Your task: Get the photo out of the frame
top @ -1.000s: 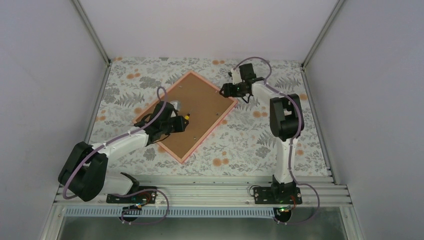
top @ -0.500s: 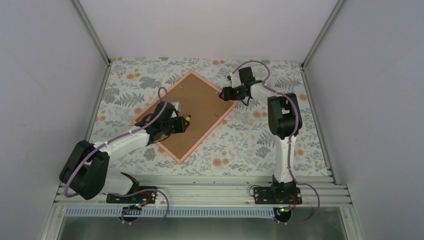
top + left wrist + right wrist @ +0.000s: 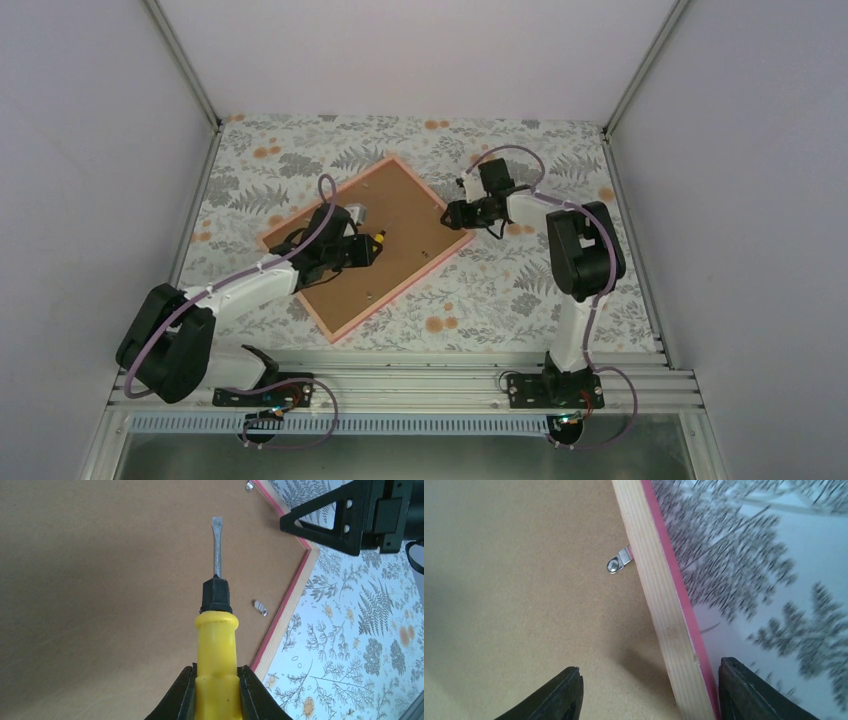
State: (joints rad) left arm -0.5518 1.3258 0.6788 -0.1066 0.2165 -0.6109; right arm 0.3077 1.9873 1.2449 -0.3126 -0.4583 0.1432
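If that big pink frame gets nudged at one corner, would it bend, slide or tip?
Probably stays stiff: the frame has a solid wooden rail around a flat backing board. Lying flat on the tablecloth, it would likely slide and pivot rather than tip. It looks thin, so probably fairly light.

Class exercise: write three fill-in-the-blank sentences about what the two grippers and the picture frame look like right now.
1. The left gripper grips a ____-handled screwdriver.
2. The frame lies with its ____ backing board facing up.
3. The right gripper has its jaws ____, astride the frame's edge.

Missing words: yellow; brown; open.
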